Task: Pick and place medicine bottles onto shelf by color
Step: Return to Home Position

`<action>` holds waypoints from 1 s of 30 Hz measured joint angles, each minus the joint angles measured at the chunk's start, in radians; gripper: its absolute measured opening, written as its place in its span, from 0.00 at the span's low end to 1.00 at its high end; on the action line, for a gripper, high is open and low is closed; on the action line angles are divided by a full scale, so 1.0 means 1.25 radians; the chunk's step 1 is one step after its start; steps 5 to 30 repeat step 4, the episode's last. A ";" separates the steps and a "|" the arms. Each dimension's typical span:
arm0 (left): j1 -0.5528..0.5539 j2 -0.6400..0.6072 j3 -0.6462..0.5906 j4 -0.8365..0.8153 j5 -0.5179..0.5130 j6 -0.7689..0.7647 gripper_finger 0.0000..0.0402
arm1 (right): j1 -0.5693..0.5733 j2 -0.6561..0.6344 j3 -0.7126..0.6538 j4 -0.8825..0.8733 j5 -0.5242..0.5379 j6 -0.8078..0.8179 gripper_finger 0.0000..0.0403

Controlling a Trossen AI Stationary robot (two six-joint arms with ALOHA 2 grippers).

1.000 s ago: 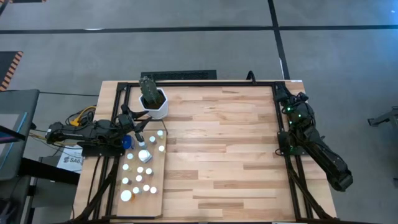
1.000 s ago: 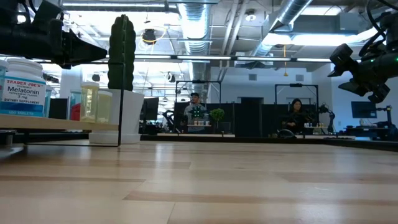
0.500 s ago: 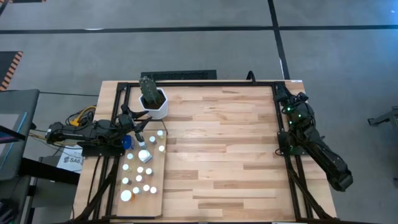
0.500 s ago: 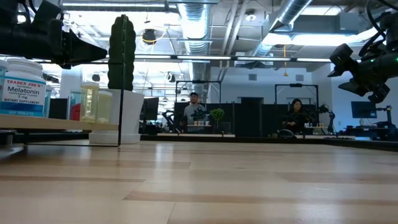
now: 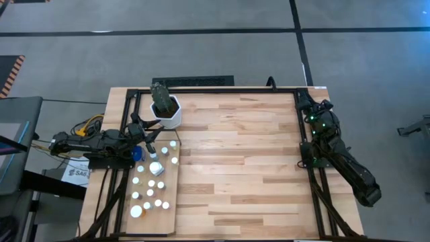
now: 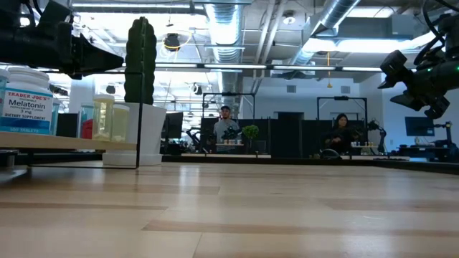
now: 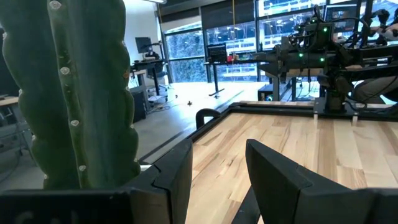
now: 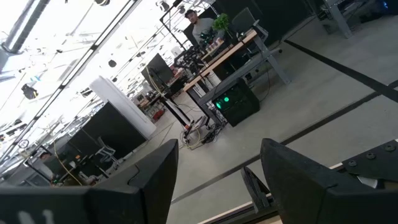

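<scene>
the medicine bottles (image 5: 152,184) are seen standing on the shelf (image 5: 168,220), just nearward of the left gripper (image 7: 219,150), which is spread and seemingly empty beside the cactus pot (image 5: 169,115), while the right gripper (image 8: 219,149), likewise parted, is parked well apart.

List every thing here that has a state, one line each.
Left gripper, open, empty, beside the cactus.
Right gripper, open, empty, at the table's right edge.
Shelf, loaded, at the table's left.
Bottles, upright, capped, on it.
Cactus, upright in its pot.
</scene>
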 joint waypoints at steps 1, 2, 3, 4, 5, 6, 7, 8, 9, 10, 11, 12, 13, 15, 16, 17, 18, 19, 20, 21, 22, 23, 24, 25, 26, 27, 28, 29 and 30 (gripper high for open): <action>0.000 0.000 0.000 0.000 0.000 0.000 0.34 | 0.000 0.000 0.000 0.000 0.000 0.000 0.62; 0.000 0.000 0.000 0.000 0.000 0.000 0.34 | 0.000 0.000 0.000 0.000 0.000 0.000 0.62; 0.000 0.000 0.000 0.000 0.000 0.000 0.34 | 0.000 0.000 0.000 0.000 0.000 0.000 0.62; 0.000 0.000 0.000 0.000 0.000 0.000 0.34 | 0.000 0.000 0.000 0.000 0.000 0.000 0.62; 0.000 0.000 0.000 0.000 0.000 0.000 0.34 | 0.000 0.000 0.000 0.000 0.000 0.000 0.62; 0.000 0.000 0.000 0.000 0.000 0.000 0.34 | 0.000 0.000 0.000 0.000 0.000 0.000 0.62; 0.000 0.000 0.000 0.000 0.000 0.000 0.34 | 0.000 0.000 0.000 0.000 0.000 0.000 0.62; 0.000 0.000 0.000 0.000 0.000 0.000 0.34 | 0.000 0.000 0.000 0.000 0.000 0.000 0.62; 0.000 0.000 0.000 0.000 0.000 0.000 0.34 | 0.000 0.000 0.000 0.000 0.000 0.000 0.62; 0.000 0.000 0.000 0.000 0.000 0.000 0.34 | 0.000 0.000 0.000 0.000 0.000 0.000 0.62; 0.000 0.000 0.000 0.000 0.000 0.000 0.34 | 0.000 0.000 0.000 0.000 0.000 0.000 0.62; 0.000 0.000 0.000 0.000 0.000 0.000 0.34 | 0.000 0.000 0.000 0.000 0.000 0.000 0.62; 0.000 0.000 0.000 0.000 0.000 0.000 0.34 | 0.000 0.000 0.000 0.000 0.000 0.000 0.62; 0.000 0.000 0.000 0.000 0.000 0.000 0.34 | 0.000 0.000 0.000 0.000 0.000 0.000 0.62; 0.000 0.000 0.000 0.000 0.000 0.000 0.34 | 0.000 0.000 0.000 0.000 0.000 0.000 0.62; 0.000 0.000 0.000 0.000 0.000 0.000 0.34 | 0.000 0.000 0.000 0.000 0.000 0.000 0.62; 0.000 0.000 0.000 0.000 0.000 0.000 0.34 | 0.000 0.000 0.000 0.000 0.000 0.000 0.62; 0.000 0.000 0.000 0.000 0.000 0.000 0.34 | 0.000 0.000 0.000 0.000 0.000 0.000 0.62; 0.000 0.000 0.000 0.000 0.000 0.000 0.34 | 0.000 0.000 0.000 0.000 0.000 0.000 0.62; 0.000 0.000 0.000 0.000 0.000 0.000 0.34 | 0.000 0.000 0.000 0.000 0.000 0.000 0.62; 0.000 0.000 0.000 0.000 0.000 0.000 0.34 | 0.000 0.000 0.000 0.000 0.000 0.000 0.62; 0.000 0.000 0.000 0.000 0.000 0.000 0.34 | 0.000 0.000 0.000 0.000 0.000 0.000 0.62; 0.000 0.000 0.000 0.000 0.000 0.000 0.34 | 0.000 0.000 0.000 0.000 0.000 0.000 0.62; 0.000 0.000 0.000 0.000 0.000 0.000 0.34 | 0.000 0.000 0.000 0.000 0.000 0.000 0.62; 0.000 0.000 0.000 0.000 0.000 0.000 0.34 | 0.000 0.000 0.000 0.000 0.000 0.000 0.62; 0.000 0.000 0.000 0.000 0.000 0.000 0.34 | 0.000 0.000 0.000 0.000 0.000 0.000 0.62; 0.000 0.000 0.000 0.000 0.000 0.000 0.34 | 0.000 0.000 0.000 0.000 0.000 0.000 0.62; 0.000 0.000 0.000 0.000 0.000 0.000 0.34 | 0.000 0.000 0.000 0.000 0.000 0.000 0.62; 0.000 0.000 0.000 0.000 0.000 0.000 0.34 | 0.000 0.000 0.000 0.000 0.000 0.000 0.62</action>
